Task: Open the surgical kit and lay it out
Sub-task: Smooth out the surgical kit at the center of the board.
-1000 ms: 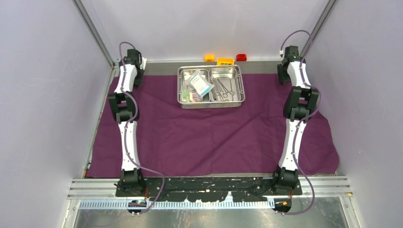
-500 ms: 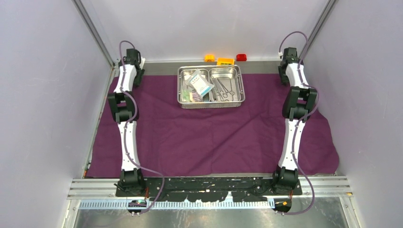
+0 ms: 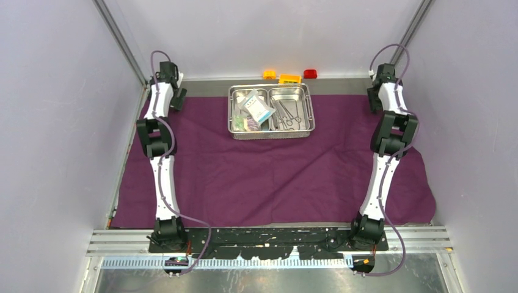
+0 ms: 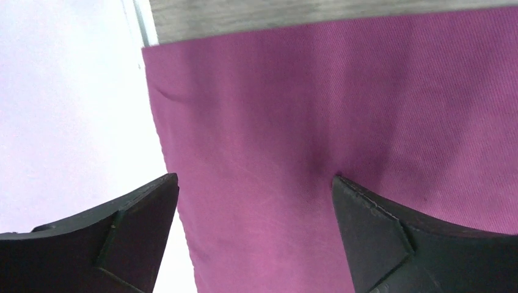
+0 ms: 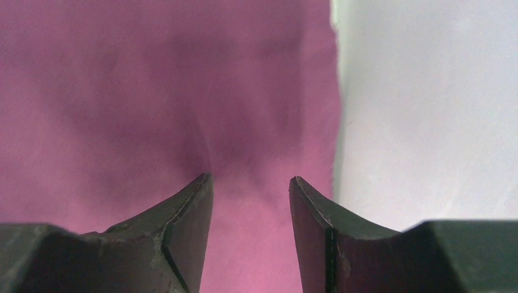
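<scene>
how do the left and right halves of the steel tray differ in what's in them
The left compartment holds sealed packets, the right compartment thin steel instruments. The left is crowded, its largest packet askew; the right shows more bare floor. Both are parts of one tray on the purple cloth.

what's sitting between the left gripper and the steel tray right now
Nothing visible. The left gripper hangs open over the far-left corner of the purple cloth, and only flat bare cloth lies between it and the steel tray. The toy bricks sit behind the tray, out of that path.
</scene>
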